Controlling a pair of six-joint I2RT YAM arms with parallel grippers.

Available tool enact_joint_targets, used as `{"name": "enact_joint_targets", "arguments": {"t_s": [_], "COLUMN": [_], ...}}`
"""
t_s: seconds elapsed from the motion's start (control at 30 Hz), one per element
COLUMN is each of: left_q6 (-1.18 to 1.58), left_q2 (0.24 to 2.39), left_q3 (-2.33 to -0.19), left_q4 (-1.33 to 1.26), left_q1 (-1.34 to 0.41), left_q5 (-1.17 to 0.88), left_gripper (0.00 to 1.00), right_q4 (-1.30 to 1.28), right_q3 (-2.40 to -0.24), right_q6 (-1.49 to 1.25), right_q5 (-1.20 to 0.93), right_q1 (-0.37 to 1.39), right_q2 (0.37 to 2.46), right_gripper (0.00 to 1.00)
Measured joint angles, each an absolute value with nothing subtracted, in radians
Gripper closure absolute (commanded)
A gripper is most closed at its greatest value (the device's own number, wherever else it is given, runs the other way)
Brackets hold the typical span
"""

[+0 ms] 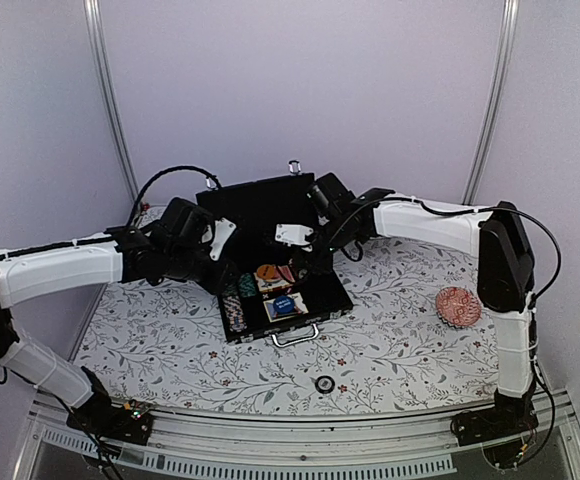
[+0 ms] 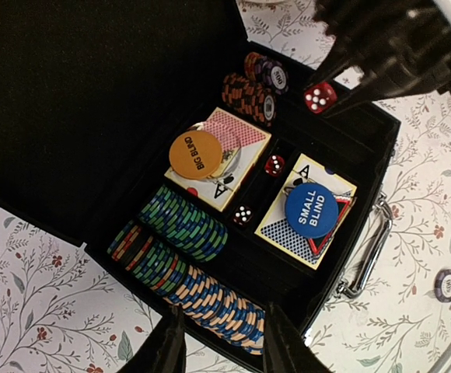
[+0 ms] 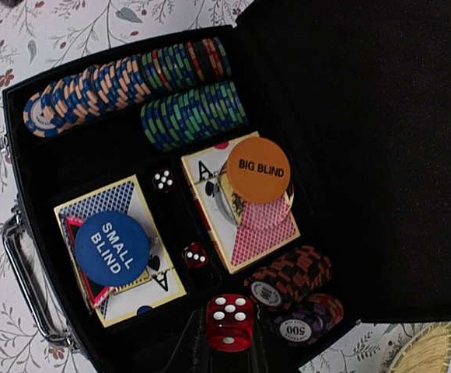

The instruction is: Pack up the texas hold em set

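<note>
The black briefcase [image 1: 315, 300] lies open mid-table with its lid [image 1: 255, 205] raised at the back and its metal handle [image 1: 295, 335] facing me. Inside are chip rows [image 2: 210, 295], two card decks, an orange "BIG BLIND" disc [image 2: 196, 154], a blue "SMALL BLIND" disc [image 2: 311, 210] and two small red dice [image 2: 274, 165] in the centre slot. My left gripper [image 2: 224, 346] is open, its fingers empty and well above the case's left side. My right gripper [image 3: 229, 346] is shut on a red die [image 3: 229, 320] and holds it over the case beside the dark chip stacks [image 3: 291, 284].
A single loose chip [image 1: 324, 384] lies on the flowered tablecloth in front of the case; it also shows in the left wrist view [image 2: 445, 284]. A red patterned round dish [image 1: 458, 306] sits at the right. A woven straw mat [image 3: 424, 350] shows behind the case.
</note>
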State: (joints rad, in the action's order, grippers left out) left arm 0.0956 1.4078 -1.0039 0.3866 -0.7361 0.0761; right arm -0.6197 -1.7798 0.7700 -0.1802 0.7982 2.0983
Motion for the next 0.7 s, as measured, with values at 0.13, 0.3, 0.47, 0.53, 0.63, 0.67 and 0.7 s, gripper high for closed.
{"name": "enact_joint_targets", "arguments": {"t_s": [0.13,0.3,0.47,0.53,0.63,0.67,0.7], "left_q6": [0.098,0.098,0.098,0.098,0.098,0.098,0.098], "left_q2": [1.401,1.398,1.398,1.398,1.398,1.398,1.398], "left_q3": [-0.997,-0.984,-0.979,-0.979,-0.979,-0.979,-0.979], "left_q4": [0.387,0.386,0.387,0.386,0.386,0.386,0.386], "left_q1": [-0.736,-0.737,-0.737,-0.737,-0.737,-0.737,-0.737], "left_q5": [0.079,0.084,0.088,0.088,0.091,0.091,0.091], "left_gripper": [0.64,0.64,0.64,0.64,0.64,0.64,0.64], "right_q4": [-0.608,-0.604,-0.607,-0.608,-0.607,-0.607,-0.606], "right_q3": [-1.866,-1.909,-1.92,-1.929,-1.95,-1.958,-1.963], "right_q6": [0.747,0.725,0.71,0.703,0.695,0.695,0.694], "right_q5": [-0.214,-0.246,-0.273,-0.279,-0.289,-0.292,-0.295], "right_q1": [0.798,0.799,0.8,0.802,0.803,0.804,0.805], "right_q2": [2.17,2.25,2.308,2.328,2.354,2.364,2.373], "right_gripper": [0.86,0.86,0.85,0.85,0.84,0.84,0.84]}}
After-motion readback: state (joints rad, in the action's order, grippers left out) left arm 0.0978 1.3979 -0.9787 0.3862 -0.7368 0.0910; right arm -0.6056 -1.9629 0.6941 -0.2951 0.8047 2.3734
